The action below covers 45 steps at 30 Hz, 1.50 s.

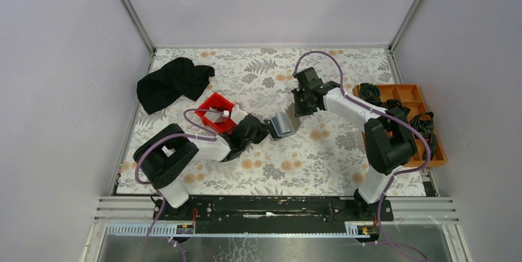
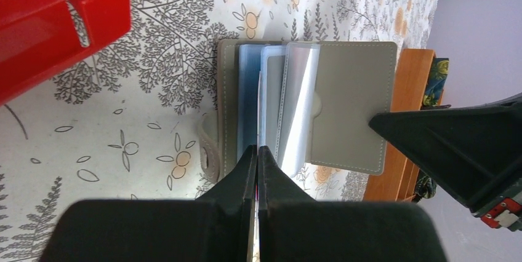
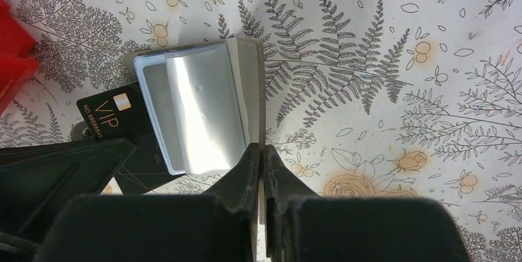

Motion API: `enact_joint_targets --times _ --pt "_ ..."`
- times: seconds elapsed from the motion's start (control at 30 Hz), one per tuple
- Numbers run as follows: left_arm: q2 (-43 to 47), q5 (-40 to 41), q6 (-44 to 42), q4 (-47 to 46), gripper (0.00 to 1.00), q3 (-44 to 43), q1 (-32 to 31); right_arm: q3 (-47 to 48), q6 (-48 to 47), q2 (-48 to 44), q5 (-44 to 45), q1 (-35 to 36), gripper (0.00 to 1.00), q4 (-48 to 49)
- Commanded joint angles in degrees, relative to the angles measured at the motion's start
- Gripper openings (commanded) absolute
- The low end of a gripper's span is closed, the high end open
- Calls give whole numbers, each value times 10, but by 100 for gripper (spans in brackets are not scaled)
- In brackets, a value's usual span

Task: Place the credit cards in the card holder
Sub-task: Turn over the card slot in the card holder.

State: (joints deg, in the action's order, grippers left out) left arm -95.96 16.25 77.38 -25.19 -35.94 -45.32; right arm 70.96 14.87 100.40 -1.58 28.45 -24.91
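The card holder (image 2: 354, 102) lies open on the flowered table (image 1: 320, 151), between my two grippers, its clear sleeves fanned up from the spine. My right gripper (image 3: 258, 154) has its fingers pressed together on the edge of the holder's grey cover, which stands edge-on in the right wrist view. My left gripper (image 2: 257, 157) is pinched tight on a dark card (image 3: 108, 114) marked VIP. The card's free end lies at the holder's near corner, against the outermost sleeves; I cannot tell whether it has entered one. The red bin (image 2: 55, 22) sits just behind my left gripper, the orange tray (image 1: 425, 99) at the table's right edge, and a black cloth (image 1: 172, 83) far left.
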Motion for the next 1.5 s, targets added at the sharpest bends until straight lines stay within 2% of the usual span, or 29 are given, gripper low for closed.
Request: enact_joint_targets --times 0.0,0.5,1.03,1.2,1.3,1.47 --pt "-8 2 -3 -54 0 -10 3 -2 0 3 -5 -2 3 2" --pt "-27 -8 -11 -83 0 -40 3 -10 2 8 -6 -2 2 -7" --pt "-74 -32 -27 -66 0 -97 -2 -22 12 6 -10 -2 3 -13" --pt "-79 -33 -30 -52 0 -98 -6 -25 14 3 4 -2 11 -17" --pt "-75 -31 -37 -37 0 -99 -7 -26 17 0 14 -3 22 -18" --pt "-74 -29 -41 -24 0 -98 -8 -29 29 -5 2 -14 34 -11"
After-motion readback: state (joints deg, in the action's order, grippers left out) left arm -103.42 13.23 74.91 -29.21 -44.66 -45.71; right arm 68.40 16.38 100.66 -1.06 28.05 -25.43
